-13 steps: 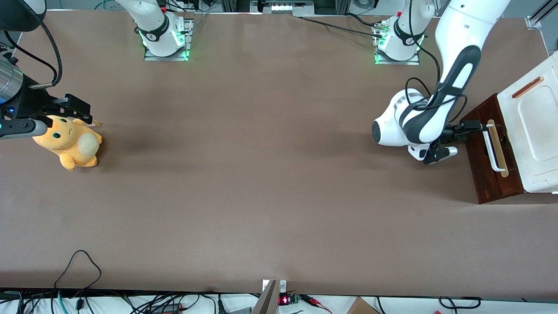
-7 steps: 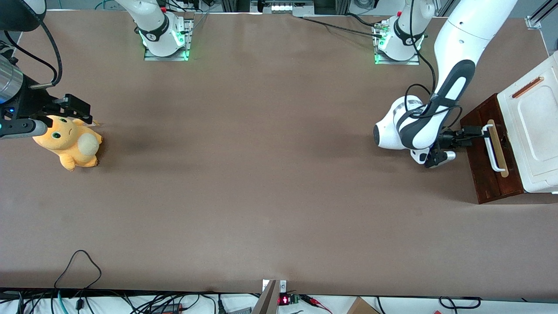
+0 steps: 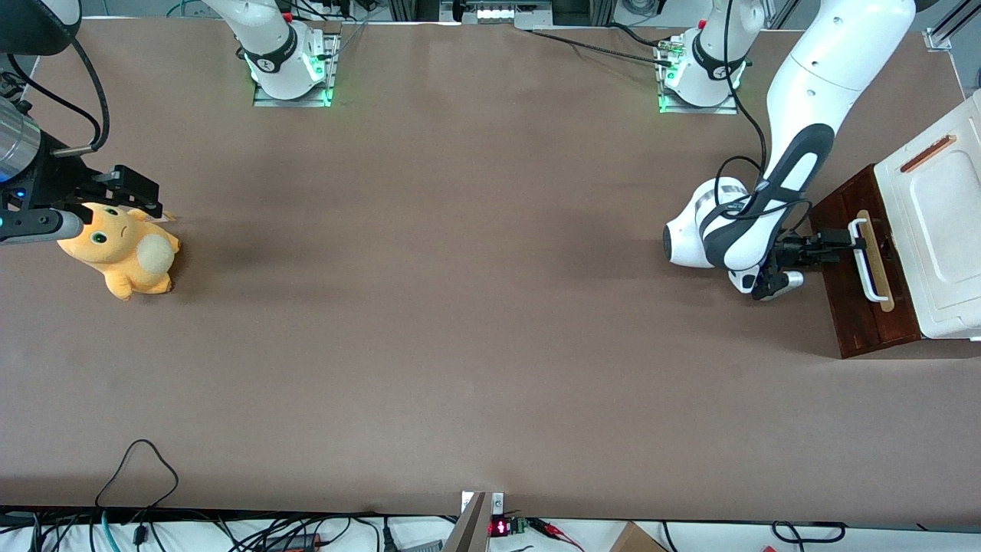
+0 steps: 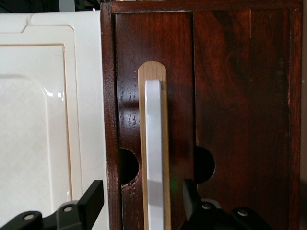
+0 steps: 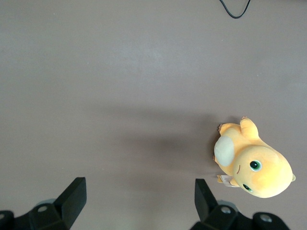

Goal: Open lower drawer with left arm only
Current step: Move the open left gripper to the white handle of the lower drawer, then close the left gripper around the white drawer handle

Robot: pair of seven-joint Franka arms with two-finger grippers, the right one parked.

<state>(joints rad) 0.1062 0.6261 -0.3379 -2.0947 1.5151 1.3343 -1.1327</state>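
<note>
- Front view: the left arm (image 3: pixel 797 100) bends down at its own end of the tabletop (image 3: pixel 460 322), and its small black hand (image 3: pixel 841 239) reaches level at the front of the lower drawer (image 3: pixel 851 307). That dark reddish-brown front faces the middle of the tabletop, under a white moulded lid (image 3: pixel 939 222) with an orange slot. The hand's tips meet the white loop handle (image 3: pixel 866 261) close to its end farther from the camera, not at its middle. Nothing of the drawer's inside shows, so I judge it not yet pulled.
- Front view again: a yellow plush toy (image 3: pixel 123 253) lies well apart, toward the parked arm's end.
- Left wrist view: the handle (image 4: pixel 154 153) runs as a long white bar, backed by a pale wood strip (image 4: pixel 152 72), straight out from between the two black fingers (image 4: pixel 91 201). The fingers stand apart, one on each side of the bar, with a clear gap on both; they are not gripping it.
- Same view: the bar's long axis crosses the line between the fingers, so closing should catch it squarely. The pull I expect then goes straight back from the drawer front, toward the middle of the tabletop.
- Right wrist view: the plush toy (image 5: pixel 252 165) and a loop of dark cable on the tabletop.
</note>
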